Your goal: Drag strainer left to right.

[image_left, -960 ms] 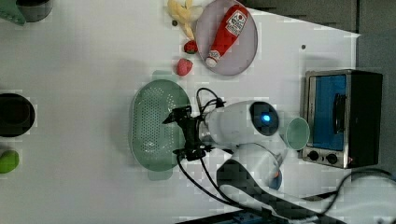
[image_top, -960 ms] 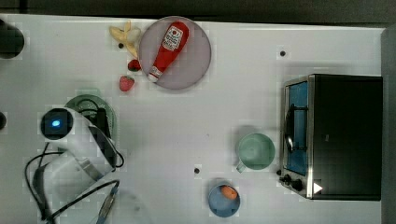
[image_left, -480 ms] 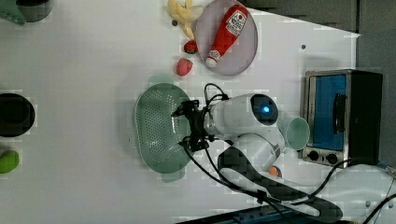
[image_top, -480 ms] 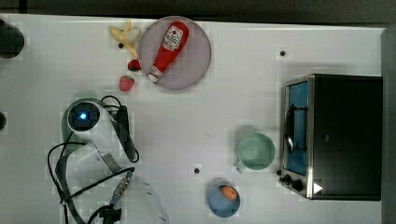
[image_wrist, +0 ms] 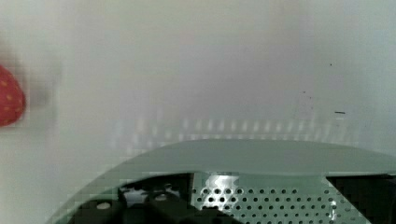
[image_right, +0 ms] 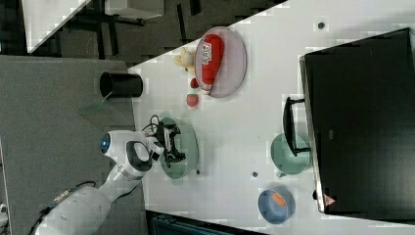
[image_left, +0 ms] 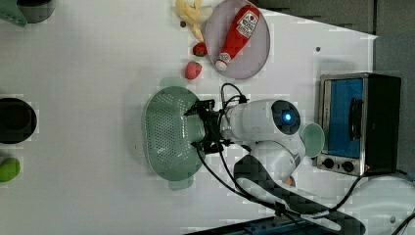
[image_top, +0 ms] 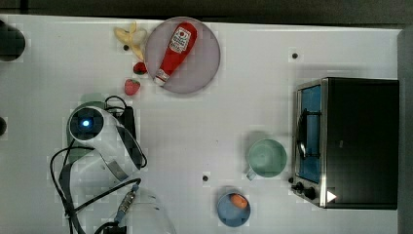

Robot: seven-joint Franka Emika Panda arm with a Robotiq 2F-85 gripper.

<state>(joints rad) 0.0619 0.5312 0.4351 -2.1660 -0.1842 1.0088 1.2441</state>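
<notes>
Strainer [image_top: 86, 100] first, in the top view: it lies almost wholly under the arm, only a mint edge showing beside the wrist, with the pincer hidden below. A strawberry [image_top: 131, 87] sits just beyond it, the plate [image_top: 202, 58] with the ketchup bottle [image_top: 174, 51] further off, and the mug [image_top: 267, 157] and oven [image_top: 358, 141] well apart toward the top view's right.

In the left view, the pincer [image_left: 201, 128] reaches over the strainer's [image_left: 166, 129] rim on the arm's side, its dark body against the inner wall. The holed bowl spreads away from it toward the left view's left. The strawberry [image_left: 193, 70] lies near the rim.

In the right view, the pincer [image_right: 172, 142] hangs over the strainer [image_right: 188, 147], which lies on the table [image_right: 244, 127] near its edge, with open surface between it and the mug [image_right: 288, 154].

In the wrist view, the strainer's rim [image_wrist: 261, 156] arcs across just ahead of the camera, holed floor below it and dark finger parts [image_wrist: 140, 205] down inside. The fingers are spread, not clamping the wall.

My judgement: the step in hand is engaging the rim; the drag seems just begun. Next, the fingers need a firm hold or hook on the wall, and a continued low, level pull across the bare table, steering clear of the strawberry and stopping short of the mug.
</notes>
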